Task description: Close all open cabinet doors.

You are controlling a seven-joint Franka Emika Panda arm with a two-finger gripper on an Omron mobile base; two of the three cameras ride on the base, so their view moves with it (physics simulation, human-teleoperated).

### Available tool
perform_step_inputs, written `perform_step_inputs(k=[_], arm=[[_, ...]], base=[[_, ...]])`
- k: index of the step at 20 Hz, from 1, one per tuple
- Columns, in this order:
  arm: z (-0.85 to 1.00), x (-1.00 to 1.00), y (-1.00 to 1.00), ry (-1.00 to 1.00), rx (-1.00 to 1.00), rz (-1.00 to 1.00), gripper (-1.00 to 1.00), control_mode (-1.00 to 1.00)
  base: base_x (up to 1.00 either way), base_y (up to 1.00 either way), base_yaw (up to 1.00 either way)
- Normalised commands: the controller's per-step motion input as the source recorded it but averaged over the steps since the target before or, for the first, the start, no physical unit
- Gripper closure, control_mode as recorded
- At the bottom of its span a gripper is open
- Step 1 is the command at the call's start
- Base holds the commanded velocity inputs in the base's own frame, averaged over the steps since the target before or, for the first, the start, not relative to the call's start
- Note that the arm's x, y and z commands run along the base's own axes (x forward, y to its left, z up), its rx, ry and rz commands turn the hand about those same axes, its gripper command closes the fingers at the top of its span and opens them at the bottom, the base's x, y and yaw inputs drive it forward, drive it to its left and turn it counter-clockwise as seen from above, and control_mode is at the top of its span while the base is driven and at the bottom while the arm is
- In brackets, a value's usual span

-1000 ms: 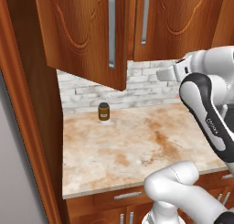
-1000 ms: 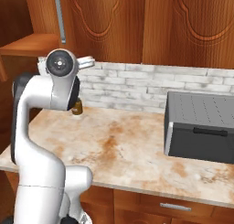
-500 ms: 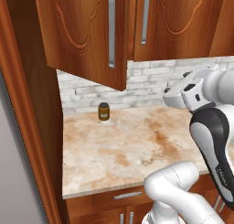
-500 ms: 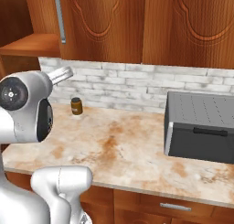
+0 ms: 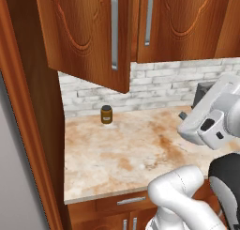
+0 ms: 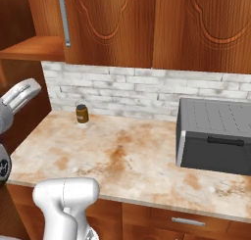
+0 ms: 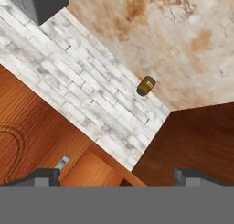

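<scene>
You have reddish-brown cabinet doors (image 5: 89, 32) with carved curvy outlines and silver bar handles (image 5: 114, 27). The bench (image 5: 136, 149) is beige marble with rusty blotches, the backsplash (image 6: 122, 92) whitish-grey brick, the jar (image 5: 106, 115) amber with a dark lid, the box (image 6: 215, 136) grey.

I'm looking into a home kitchen: reddish wooden wall cabinets (image 5: 187, 22) with long silver handles hang over a marbled stone counter (image 5: 126, 154), backed by a whitewashed brick splashback (image 6: 122, 89). A small jar (image 5: 106, 114) stands near the wall, a grey bread box (image 6: 215, 136) sits further along, and drawers (image 6: 188, 220) run below (all plainly rendered).
</scene>
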Motion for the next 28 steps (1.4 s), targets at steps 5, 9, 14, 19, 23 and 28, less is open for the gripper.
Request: perform_step_inputs(k=[5, 9, 14, 19, 23, 28], arm=[[0.02, -0.92, 0.45, -0.11, -0.22, -0.01, -1.00, -1.00], [0.10, -0.57, 0.45, -0.11, -0.24, -0.04, -1.00, -1.00], [0.24, -0.01, 0.39, -0.11, -0.29, 0.00, -1.00, -1.00], [0.25, 0.11, 0.36, -0.14, -0.32, 0.04, -1.00, -1.00], [0.15, 0.20, 0.30, -0.15, -0.32, 0.09, -1.00, -1.00], [0.01, 0.50, 0.14, -0.12, -0.27, 0.14, -1.00, -1.00]], base=[[0.00, 0.00, 0.00], [0.00, 0.00, 0.00], [0.00, 0.00, 0.00], [0.00, 0.00, 0.00], [0.00, 0.00, 0.00], [0.00, 0.00, 0.00]])
